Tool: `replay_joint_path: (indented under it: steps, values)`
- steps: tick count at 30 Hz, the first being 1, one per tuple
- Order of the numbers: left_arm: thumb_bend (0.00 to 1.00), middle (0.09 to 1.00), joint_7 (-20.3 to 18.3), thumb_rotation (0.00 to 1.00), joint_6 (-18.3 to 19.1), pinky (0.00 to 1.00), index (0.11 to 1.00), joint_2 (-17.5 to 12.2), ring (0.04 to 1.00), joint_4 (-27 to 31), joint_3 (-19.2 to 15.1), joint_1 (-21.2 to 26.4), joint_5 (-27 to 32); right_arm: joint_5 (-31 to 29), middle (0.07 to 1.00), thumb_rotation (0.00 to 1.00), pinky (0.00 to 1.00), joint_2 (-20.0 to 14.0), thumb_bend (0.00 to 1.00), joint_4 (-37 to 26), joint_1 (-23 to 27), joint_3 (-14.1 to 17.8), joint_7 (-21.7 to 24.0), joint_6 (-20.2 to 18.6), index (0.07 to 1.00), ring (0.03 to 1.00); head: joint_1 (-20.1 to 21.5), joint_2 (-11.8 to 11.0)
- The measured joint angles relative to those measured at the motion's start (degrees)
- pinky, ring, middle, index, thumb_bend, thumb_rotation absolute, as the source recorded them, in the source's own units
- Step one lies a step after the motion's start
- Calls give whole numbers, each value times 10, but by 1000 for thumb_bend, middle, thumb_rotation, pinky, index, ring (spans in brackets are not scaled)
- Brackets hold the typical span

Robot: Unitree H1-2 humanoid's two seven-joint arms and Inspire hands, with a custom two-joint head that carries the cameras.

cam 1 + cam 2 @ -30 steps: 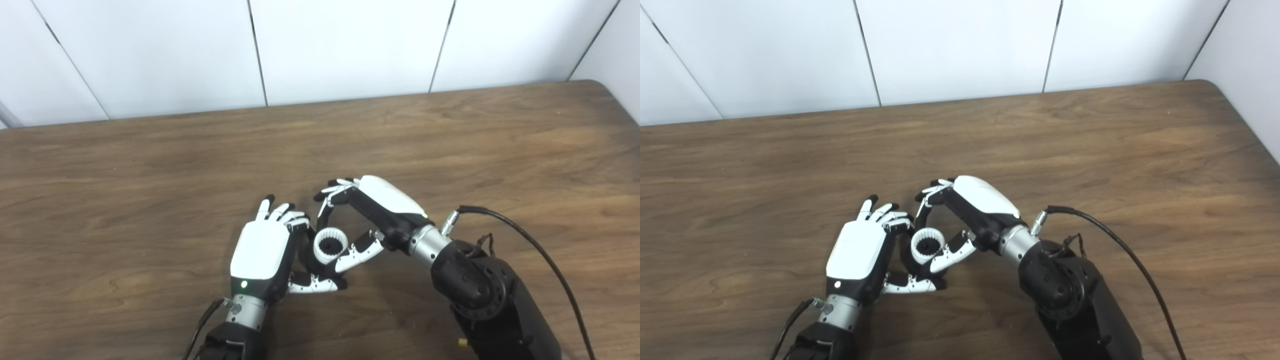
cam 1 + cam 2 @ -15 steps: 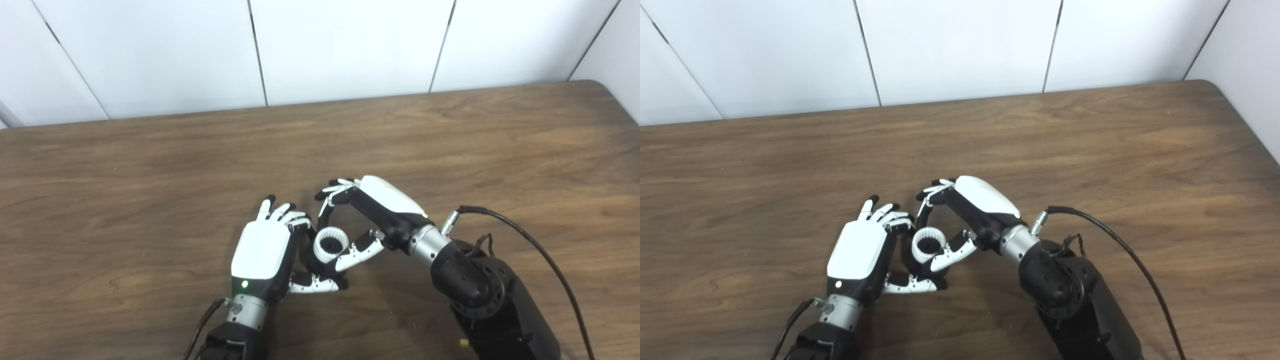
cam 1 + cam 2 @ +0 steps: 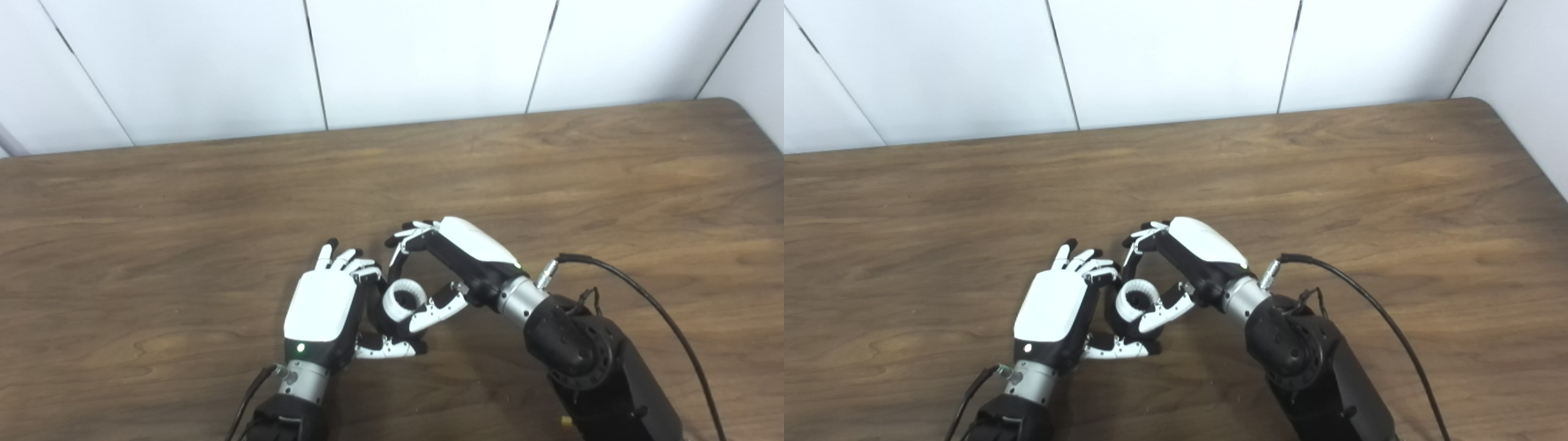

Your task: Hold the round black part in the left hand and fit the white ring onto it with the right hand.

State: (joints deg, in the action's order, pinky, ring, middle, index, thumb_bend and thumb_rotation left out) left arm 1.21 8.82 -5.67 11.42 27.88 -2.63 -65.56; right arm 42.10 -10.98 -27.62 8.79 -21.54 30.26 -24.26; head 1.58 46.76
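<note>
White ring (image 3: 404,298) seemingly between both hands' fingers (image 3: 433,310).

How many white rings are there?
1. The white ring sits between the left hand and the right hand, low on the table. None other shows.

A wooden table (image 3: 184,202) with a dark brown grain is seen filling most of both views, its far right corner rounded. Behind it a white panelled wall (image 3: 429,55) is seen, divided by thin dark seams that run slantwise down to the table's far edge. At the right edge of the view a second stretch of white wall (image 3: 1537,92) is met at the corner.
</note>
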Motion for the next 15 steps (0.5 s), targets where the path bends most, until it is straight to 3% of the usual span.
replay_joint_path:
  steps: [15]
  values:
    - [524, 751, -1, 53, 3, 1000, 483, 4, 876, 0, 2, 0, 0, -1, 826, 129, 1000, -1, 520, 4, 0, -6, 0, 0, 486, 947, 0, 0]
